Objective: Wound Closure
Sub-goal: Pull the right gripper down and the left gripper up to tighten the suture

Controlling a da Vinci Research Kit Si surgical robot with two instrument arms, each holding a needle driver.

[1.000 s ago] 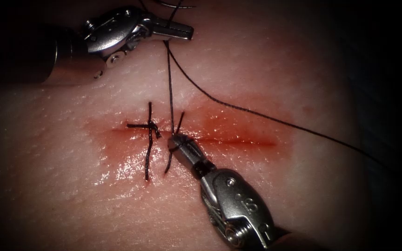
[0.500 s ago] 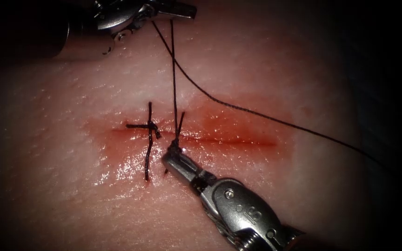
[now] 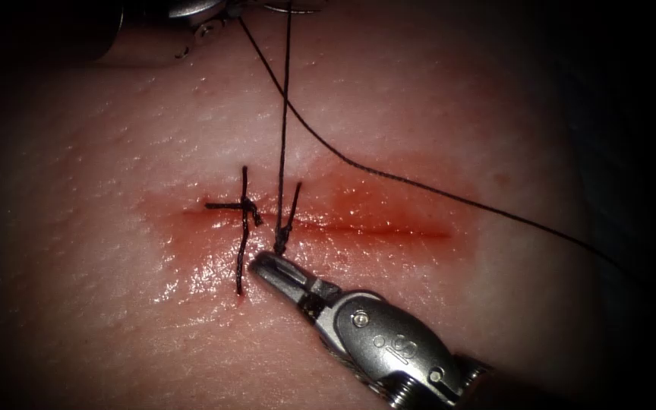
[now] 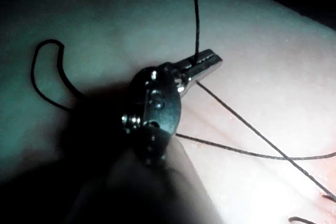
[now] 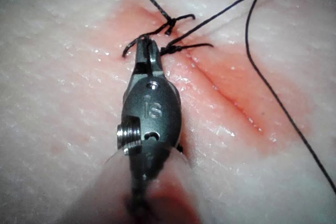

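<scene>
Tissue: pale pink slab of pork belly tissue point(image 3: 434, 114), glossy and wet around the wound.
Cut: straight horizontal cut point(image 3: 389, 231) across the middle of the endoscope view, edged with red fluid point(image 3: 358, 205).
Finished stitch: dark knotted stitch point(image 3: 244, 212) crossing the left part of the cut, its short cut ends sticking out.
Second knot: small dark knot point(image 3: 282, 231) just right of the finished stitch, sitting on the cut.
Thread: thin black suture thread point(image 3: 285, 114) running taut from the second knot up to the left tool; another strand sweeps away over the tissue to the right of the cut.
Left tool: silver needle driver of the left arm point(image 4: 202, 64), jaws closed on the thread, as the left wrist view shows.
Right tool: silver needle driver of the right arm point(image 3: 261, 266), tip just below the second knot, jaws closed on the thread's short tail.
Writing: "IS" stamped on the right tool's wrist housing point(image 5: 153, 109).
Needle: cannot be made out.
</scene>
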